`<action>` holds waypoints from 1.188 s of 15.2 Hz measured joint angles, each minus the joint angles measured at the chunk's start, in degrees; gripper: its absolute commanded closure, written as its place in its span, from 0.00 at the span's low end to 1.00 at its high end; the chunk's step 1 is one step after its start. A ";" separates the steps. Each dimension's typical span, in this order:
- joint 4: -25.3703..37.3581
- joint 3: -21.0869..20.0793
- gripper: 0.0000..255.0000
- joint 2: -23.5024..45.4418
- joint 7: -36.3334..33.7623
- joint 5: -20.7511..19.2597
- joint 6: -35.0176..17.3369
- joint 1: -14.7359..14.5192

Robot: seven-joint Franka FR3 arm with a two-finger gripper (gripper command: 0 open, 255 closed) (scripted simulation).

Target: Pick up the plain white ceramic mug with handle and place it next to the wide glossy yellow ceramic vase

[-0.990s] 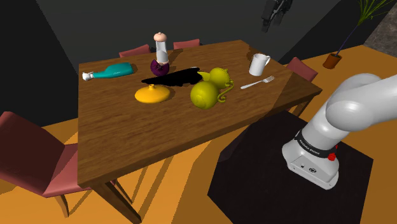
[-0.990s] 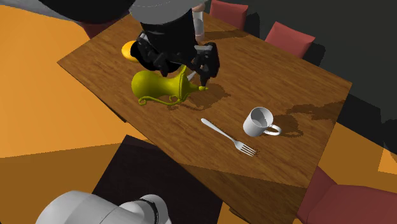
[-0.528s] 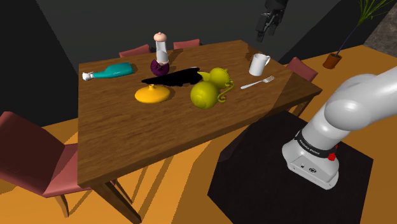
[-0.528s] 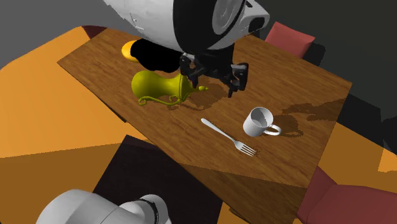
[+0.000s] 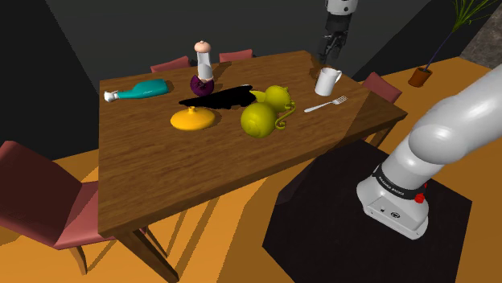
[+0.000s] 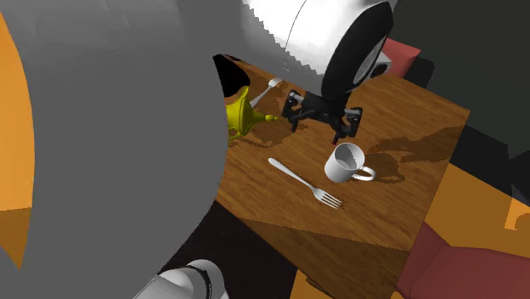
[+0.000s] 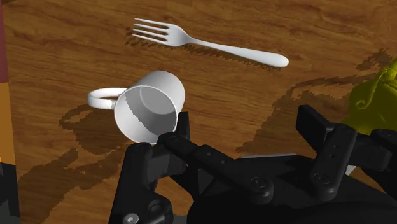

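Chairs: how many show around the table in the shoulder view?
4 chairs: one at lower left, two behind the table, one at its right end. Others may be hidden.

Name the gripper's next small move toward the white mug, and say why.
Probably a short sideways shift to centre the black two-finger gripper over the plain white handled mug. In the wrist view the open fingers stand apart, and the upright mug sits beside one finger, not between them, so descending now would likely miss it.

Wooden table (image 5: 161, 173) — red chairs (image 5: 44, 201), orange floor (image 5: 241, 257).
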State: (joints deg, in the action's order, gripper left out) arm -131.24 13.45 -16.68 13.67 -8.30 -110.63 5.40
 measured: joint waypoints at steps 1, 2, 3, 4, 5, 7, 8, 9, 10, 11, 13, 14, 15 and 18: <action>1.06 0.69 0.00 2.38 0.83 0.24 -0.77 0.19; 1.94 1.37 0.00 4.49 1.71 0.49 -1.43 0.44; 2.85 2.10 0.00 6.91 2.69 0.81 -2.39 0.74; 3.29 2.79 0.00 8.52 3.68 0.93 -2.95 1.15; 4.09 3.27 0.00 10.35 4.43 1.26 -3.40 1.41; 5.88 4.24 0.00 14.58 6.13 2.10 -4.72 2.02; 6.35 4.49 0.00 15.86 6.63 2.38 -5.24 2.23; 6.35 4.64 0.00 16.70 6.93 2.56 -5.93 2.36; 5.77 4.73 0.00 17.04 7.06 2.60 -6.77 2.45; 5.51 4.75 0.00 17.46 7.09 2.69 -7.42 2.47; 4.38 4.87 0.00 17.79 7.25 2.69 -8.85 2.61; 4.06 4.92 0.00 18.23 7.34 2.79 -9.61 2.66; 3.81 4.92 0.00 18.66 7.38 2.91 -10.26 2.67; 3.35 4.96 0.00 18.84 7.42 2.93 -10.92 2.71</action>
State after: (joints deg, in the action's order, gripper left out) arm -127.88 18.40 2.17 21.10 -5.37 -121.54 8.11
